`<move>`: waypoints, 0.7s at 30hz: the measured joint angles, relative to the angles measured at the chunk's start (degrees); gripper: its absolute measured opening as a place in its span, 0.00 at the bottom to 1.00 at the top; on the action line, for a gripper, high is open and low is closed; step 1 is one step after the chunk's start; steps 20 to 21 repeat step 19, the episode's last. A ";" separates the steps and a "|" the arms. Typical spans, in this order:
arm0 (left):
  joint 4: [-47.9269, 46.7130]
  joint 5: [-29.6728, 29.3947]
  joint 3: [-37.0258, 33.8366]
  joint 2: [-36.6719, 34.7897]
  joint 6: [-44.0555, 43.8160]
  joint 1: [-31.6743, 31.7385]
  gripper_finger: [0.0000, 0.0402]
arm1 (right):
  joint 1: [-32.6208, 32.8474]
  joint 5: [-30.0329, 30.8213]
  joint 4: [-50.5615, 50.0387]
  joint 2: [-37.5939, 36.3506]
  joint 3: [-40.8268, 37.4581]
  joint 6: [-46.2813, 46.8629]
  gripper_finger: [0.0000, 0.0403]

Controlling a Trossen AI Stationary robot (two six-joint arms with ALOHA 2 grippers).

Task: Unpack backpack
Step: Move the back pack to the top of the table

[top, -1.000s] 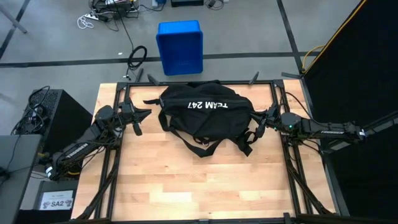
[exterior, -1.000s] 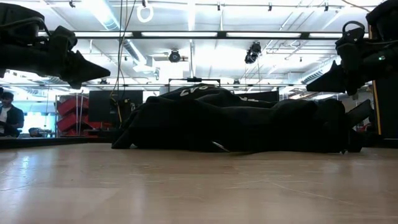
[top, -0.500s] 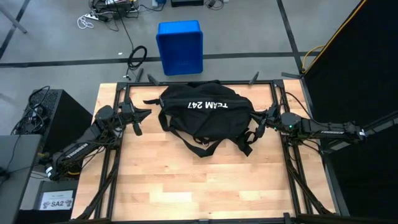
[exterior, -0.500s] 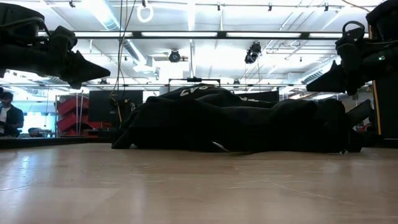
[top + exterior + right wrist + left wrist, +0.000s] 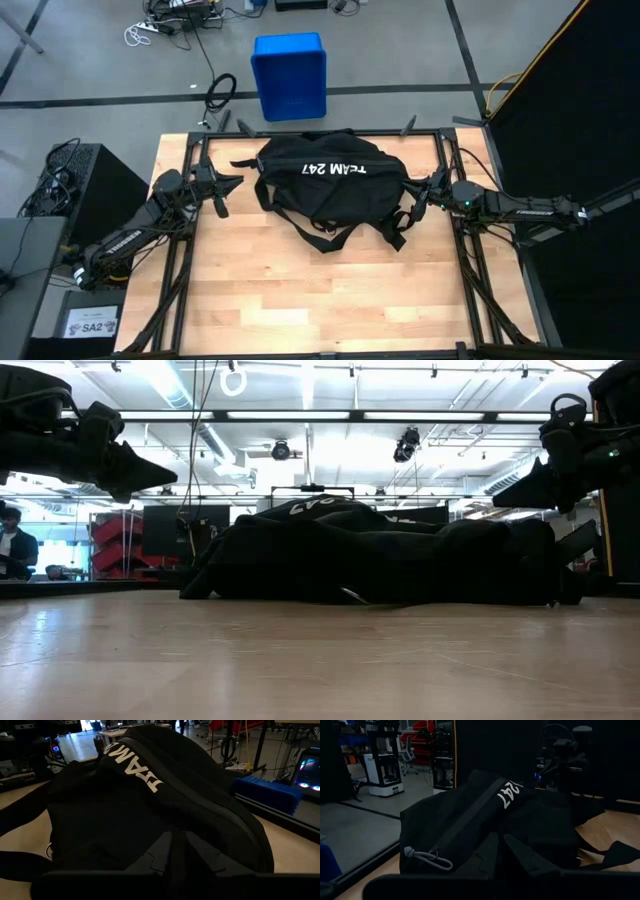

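High view: the backpack (image 5: 330, 188) lies flat at the tabletop (image 5: 300, 290) rear centre, between both arms, within reach of either. Low view: the left tool (image 5: 150, 477) and right tool (image 5: 515, 490) hover above the tabletop, flanking it. Wrist views: both tools are pressed together, empty, touching nothing.

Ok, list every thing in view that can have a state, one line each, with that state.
backpack: lying flat on the table, no opening visible, nothing taken out around it.
left gripper: jaws shut, empty, raised beside the backpack's end, apart from it.
right gripper: jaws shut, raised at the backpack's other end; contact with the straps cannot be told.
blue crate: on the floor beyond the table, upright.
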 joint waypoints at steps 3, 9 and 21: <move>0.00 0.01 0.00 0.01 0.00 -0.01 0.00 | 0.00 0.00 0.00 -0.01 0.00 0.02 0.08; 0.00 0.02 0.00 -0.01 0.02 -0.01 0.00 | 0.02 0.00 -0.02 -0.02 0.02 0.02 0.09; 0.00 0.02 0.00 -0.01 0.00 -0.01 0.00 | 0.00 0.00 0.00 -0.02 0.02 0.02 0.07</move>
